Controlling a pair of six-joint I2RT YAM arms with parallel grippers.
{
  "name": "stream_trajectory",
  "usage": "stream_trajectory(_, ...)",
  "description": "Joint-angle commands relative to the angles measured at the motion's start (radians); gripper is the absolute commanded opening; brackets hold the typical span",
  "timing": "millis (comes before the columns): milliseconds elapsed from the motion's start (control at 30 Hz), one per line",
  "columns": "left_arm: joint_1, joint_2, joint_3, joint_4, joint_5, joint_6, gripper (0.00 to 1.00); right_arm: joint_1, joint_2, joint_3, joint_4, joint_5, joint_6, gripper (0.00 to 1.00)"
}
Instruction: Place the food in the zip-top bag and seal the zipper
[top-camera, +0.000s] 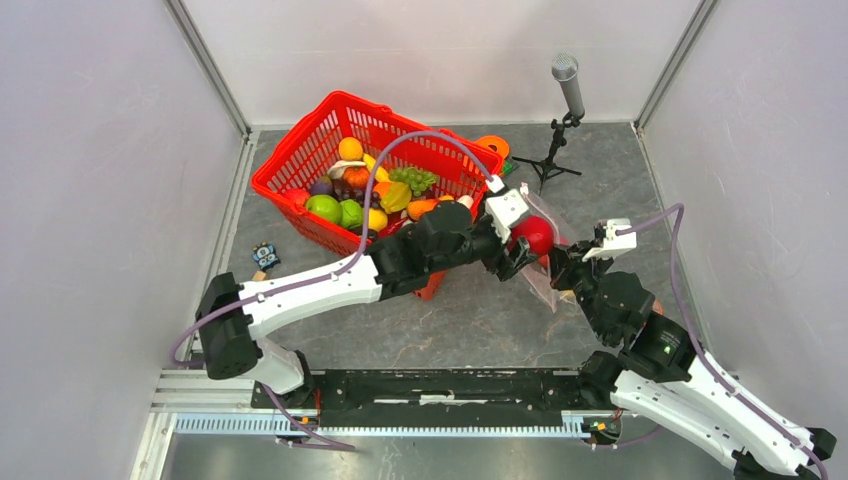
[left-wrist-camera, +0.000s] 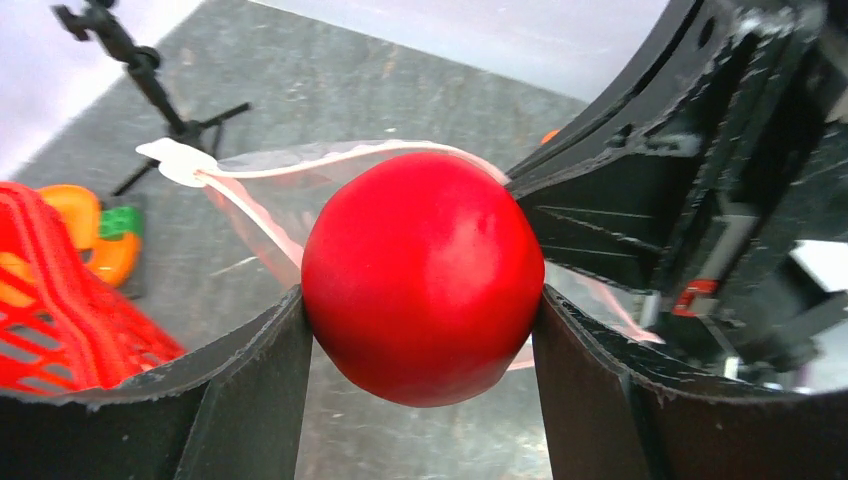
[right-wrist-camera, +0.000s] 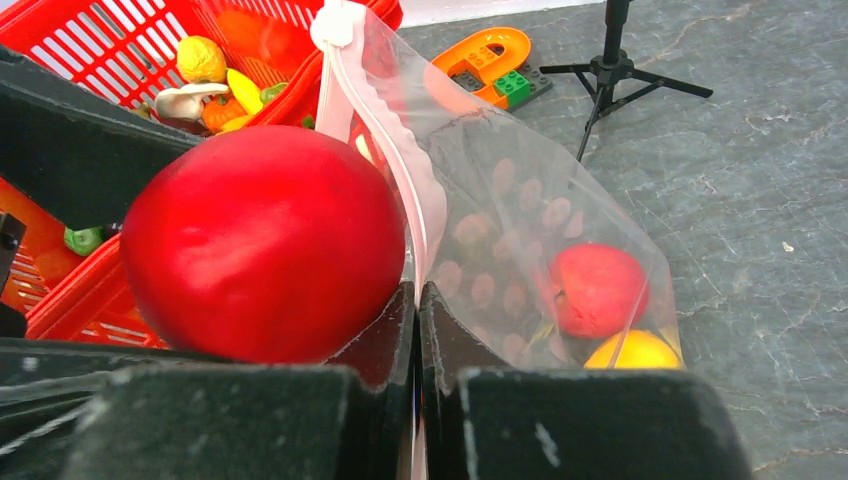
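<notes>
My left gripper (left-wrist-camera: 422, 340) is shut on a glossy red toy fruit (left-wrist-camera: 422, 275), held at the open mouth of the clear zip-top bag (left-wrist-camera: 270, 205); the fruit also shows from above (top-camera: 533, 233) and in the right wrist view (right-wrist-camera: 265, 240). My right gripper (right-wrist-camera: 417, 320) is shut on the bag's pale-pink zipper (right-wrist-camera: 395, 150) edge and holds the bag (right-wrist-camera: 540, 230) up. A red fruit (right-wrist-camera: 597, 288) and a yellow fruit (right-wrist-camera: 632, 352) lie inside the bag. More food (top-camera: 365, 190) fills the red mesh basket (top-camera: 300, 165).
A flat orange e-shaped object (right-wrist-camera: 478, 55) with toy bricks lies behind the bag. A microphone on a black tripod (top-camera: 565, 120) stands at the back. A small dark block (top-camera: 265, 255) lies left of the basket. Pale walls enclose the table.
</notes>
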Motion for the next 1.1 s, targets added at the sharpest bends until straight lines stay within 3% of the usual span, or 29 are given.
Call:
stream_trajectory(0, -0.040, 0.045, 0.048, -0.043, -0.185, 0.251, 0.38, 0.005, -0.015, 0.034, 0.047, -0.044, 0.004, 0.05)
stream_trajectory(267, -0.062, 0.089, 0.084, -0.075, -0.305, 0.312, 0.40, 0.005, -0.028, 0.037, 0.064, -0.055, 0.009, 0.05)
stream_trajectory(667, -0.072, 0.136, 0.159, -0.080, -0.265, 0.260, 0.54, 0.005, 0.001, 0.042, 0.075, -0.058, 0.010, 0.05)
stream_trajectory(767, -0.072, 0.162, 0.176, -0.091, -0.278, 0.247, 0.61, 0.005, 0.003, 0.048, 0.074, -0.054, 0.017, 0.05)
stream_trajectory(833, -0.072, 0.175, 0.197, -0.122, -0.267, 0.234, 0.74, 0.005, 0.000, 0.045, 0.076, -0.048, 0.025, 0.05)
stream_trajectory(1000, -0.070, 0.154, 0.195, -0.130, -0.240, 0.210, 0.96, 0.005, -0.016, 0.027, 0.070, -0.013, 0.046, 0.05)
stream_trajectory(1067, -0.070, 0.136, 0.187, -0.137, -0.236, 0.207, 0.99, 0.005, -0.022, 0.024, 0.069, -0.002, 0.048, 0.05)
